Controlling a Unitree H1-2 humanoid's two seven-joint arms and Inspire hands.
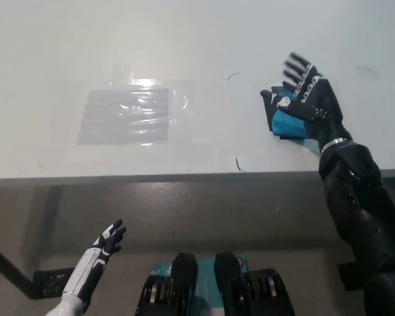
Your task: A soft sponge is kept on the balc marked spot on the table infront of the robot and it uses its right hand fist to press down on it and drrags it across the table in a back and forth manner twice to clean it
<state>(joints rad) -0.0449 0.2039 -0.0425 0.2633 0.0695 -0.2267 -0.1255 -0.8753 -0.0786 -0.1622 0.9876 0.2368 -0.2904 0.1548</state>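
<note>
— White and slim, the robot's left hand hangs below the near edge of the pale grey table, fingers spread and empty. Why there?

— It looks parked clear of the wiping, since the task belongs to the other arm.

— And the black right hand?

— Past that edge, above the tabletop, fingers fanned out and holding nothing; it is lifting away above the soft blue sponge, which peeks out beneath the palm on the black marked spot. A fist seems needed to press it.

— Anything else?

— Left of the sponge, a glossy clear plastic patch lies well apart.
</note>
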